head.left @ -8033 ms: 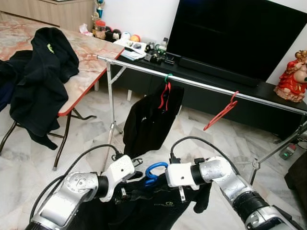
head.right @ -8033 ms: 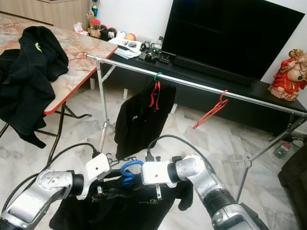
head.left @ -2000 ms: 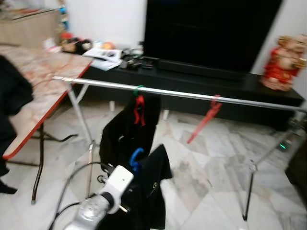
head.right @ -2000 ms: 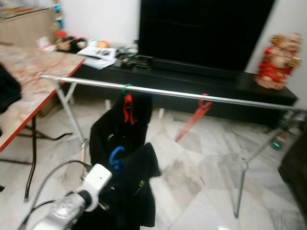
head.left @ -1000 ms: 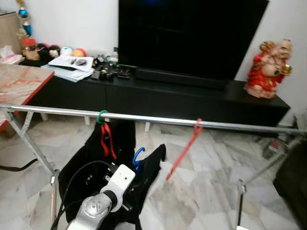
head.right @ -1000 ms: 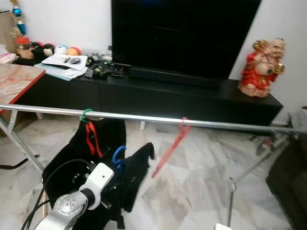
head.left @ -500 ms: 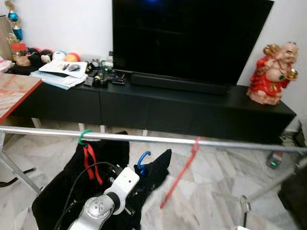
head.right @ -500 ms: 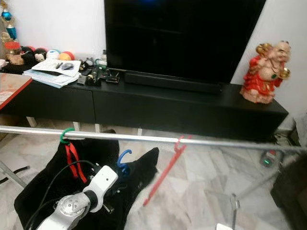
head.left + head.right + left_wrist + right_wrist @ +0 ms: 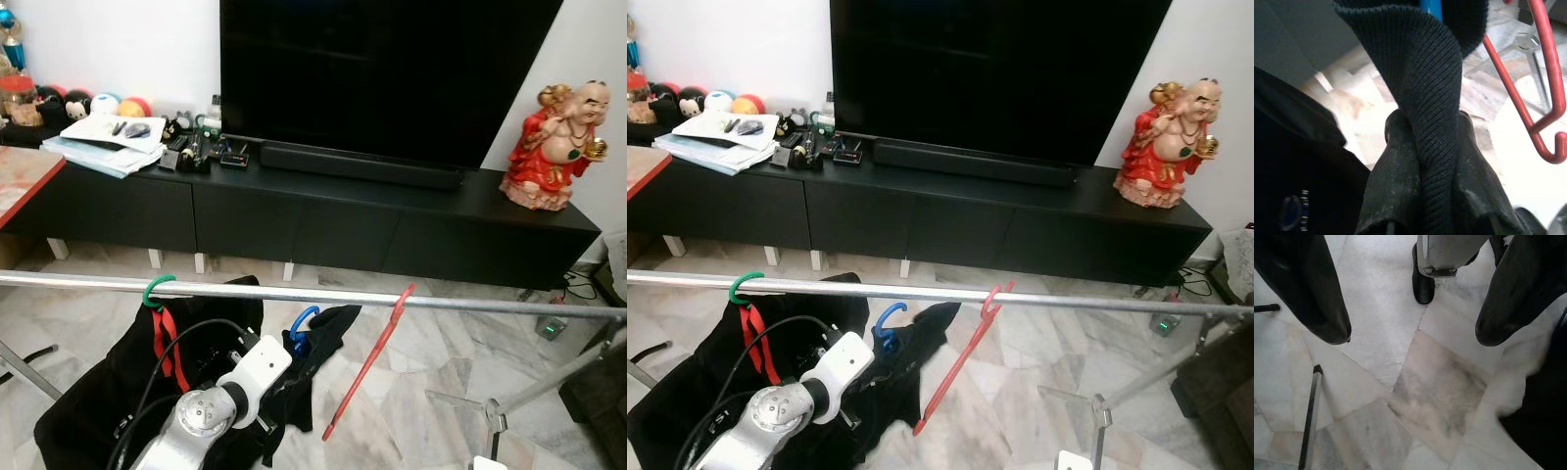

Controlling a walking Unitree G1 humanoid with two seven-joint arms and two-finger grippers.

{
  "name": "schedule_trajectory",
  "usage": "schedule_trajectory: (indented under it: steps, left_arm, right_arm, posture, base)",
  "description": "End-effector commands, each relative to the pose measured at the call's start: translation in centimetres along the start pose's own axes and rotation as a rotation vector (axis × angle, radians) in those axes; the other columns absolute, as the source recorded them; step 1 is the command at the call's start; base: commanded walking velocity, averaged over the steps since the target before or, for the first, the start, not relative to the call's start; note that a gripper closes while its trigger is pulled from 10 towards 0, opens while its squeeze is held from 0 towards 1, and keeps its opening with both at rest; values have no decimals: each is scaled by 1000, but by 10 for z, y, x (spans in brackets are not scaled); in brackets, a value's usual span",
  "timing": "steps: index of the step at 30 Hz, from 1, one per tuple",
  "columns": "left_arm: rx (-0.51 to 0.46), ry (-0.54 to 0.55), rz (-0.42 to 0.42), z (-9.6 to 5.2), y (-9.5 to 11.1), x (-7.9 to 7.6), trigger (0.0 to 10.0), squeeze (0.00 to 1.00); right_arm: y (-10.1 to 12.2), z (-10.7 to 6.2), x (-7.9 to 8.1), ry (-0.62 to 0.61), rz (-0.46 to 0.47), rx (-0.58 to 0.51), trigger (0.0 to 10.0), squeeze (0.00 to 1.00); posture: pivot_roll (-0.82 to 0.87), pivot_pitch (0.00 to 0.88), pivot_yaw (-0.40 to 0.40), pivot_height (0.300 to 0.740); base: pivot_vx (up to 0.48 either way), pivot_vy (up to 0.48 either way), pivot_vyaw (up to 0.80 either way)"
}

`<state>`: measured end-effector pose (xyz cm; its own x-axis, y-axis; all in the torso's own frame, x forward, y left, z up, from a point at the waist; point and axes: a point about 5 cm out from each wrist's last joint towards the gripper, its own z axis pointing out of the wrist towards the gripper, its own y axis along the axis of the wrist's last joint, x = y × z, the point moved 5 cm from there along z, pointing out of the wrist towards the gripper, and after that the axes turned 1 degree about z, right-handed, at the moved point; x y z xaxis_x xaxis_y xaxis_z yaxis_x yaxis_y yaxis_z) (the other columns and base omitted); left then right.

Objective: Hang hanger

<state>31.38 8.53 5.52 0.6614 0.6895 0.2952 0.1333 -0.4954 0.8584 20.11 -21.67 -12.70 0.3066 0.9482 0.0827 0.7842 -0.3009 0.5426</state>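
A silver rail [image 9: 470,305] crosses in front of me. A green hook [image 9: 157,290] hangs on it, carrying a red hanger with a black garment [image 9: 98,401]. An empty red hanger [image 9: 370,357] hangs further right. Between them, my left gripper [image 9: 1432,147] is shut on the knit fabric of a black garment [image 9: 318,348] that sits on a blue hanger. That hanger's blue hook [image 9: 301,320] stands just below the rail. The left wrist [image 9: 257,360] is low and in front of the garment. My right gripper [image 9: 1413,333] is open above the marble floor.
Behind the rail stand a long black TV cabinet [image 9: 392,225], a big dark TV [image 9: 382,69] and a red figurine [image 9: 560,147]. Papers and small items [image 9: 103,132] lie at the cabinet's left end. The rack's leg and foot [image 9: 490,421] stand on the floor at right.
The whole view has shifted as I come closer to the rail. My left gripper still holds the garment, and the blue hook is slightly nearer the rail.
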Motion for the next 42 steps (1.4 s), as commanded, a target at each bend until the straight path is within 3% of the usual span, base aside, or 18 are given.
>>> schedule_trajectory:
  steps: [1, 10, 15, 22, 29, 30, 31, 32, 36, 42]
  left_arm:
    - [-65, -3, 42, 10, 22, -1, 10000, 0]
    - [-62, 125, -7, 32, 39, 19, 10000, 0]
    - [36, 239, -51, 39, 29, 37, 10000, 0]
    - [146, 254, -69, 38, 10, 39, 10000, 0]
    - [170, 258, -86, 35, 3, 39, 10000, 0]
    - [137, 251, -97, 34, 6, 38, 10000, 580]
    - [125, 250, -102, 34, 7, 37, 10000, 580]
    - [94, 235, -104, 33, 12, 35, 10000, 1000]
    - [47, 224, -94, 31, 19, 33, 10000, 1000]
    - [-81, 175, -151, 17, 38, 23, 10000, 1000]
  right_arm:
    - [2, 0, -2, -4, -1, -2, 10000, 0]
    - [2, 0, -1, -3, -7, 0, 10000, 0]
    - [2, 0, -1, -4, -7, 4, 10000, 0]
    - [0, 1, 3, 2, 5, 7, 10000, 0]
    - [-1, 1, 6, 6, 15, 9, 10000, 0]
    - [-2, 1, 8, 8, 20, 10, 10000, 0]
    - [-2, 1, 8, 9, 22, 10, 10000, 0]
    - [-3, 1, 9, 8, 26, 12, 10000, 0]
    - [-3, 1, 9, 8, 29, 12, 10000, 0]
    - [-4, 1, 8, 4, 32, 14, 10000, 0]
  posture:
    - [186, 0, -137, 740]
    - [170, 0, -134, 740]
    - [173, 0, -132, 740]
    - [178, 0, -116, 740]
    - [181, 0, -100, 740]
    - [182, 0, -92, 740]
    - [181, 0, -91, 740]
    - [181, 0, -89, 740]
    - [184, 0, -87, 740]
    - [198, 0, -89, 740]
  base:
    - [0, 0, 0]
    - [0, 0, 0]
    - [0, 0, 0]
    - [0, 0, 0]
    - [0, 0, 0]
    - [0, 0, 0]
    - [0, 0, 0]
    - [0, 0, 0]
    - [0, 0, 0]
    - [0, 0, 0]
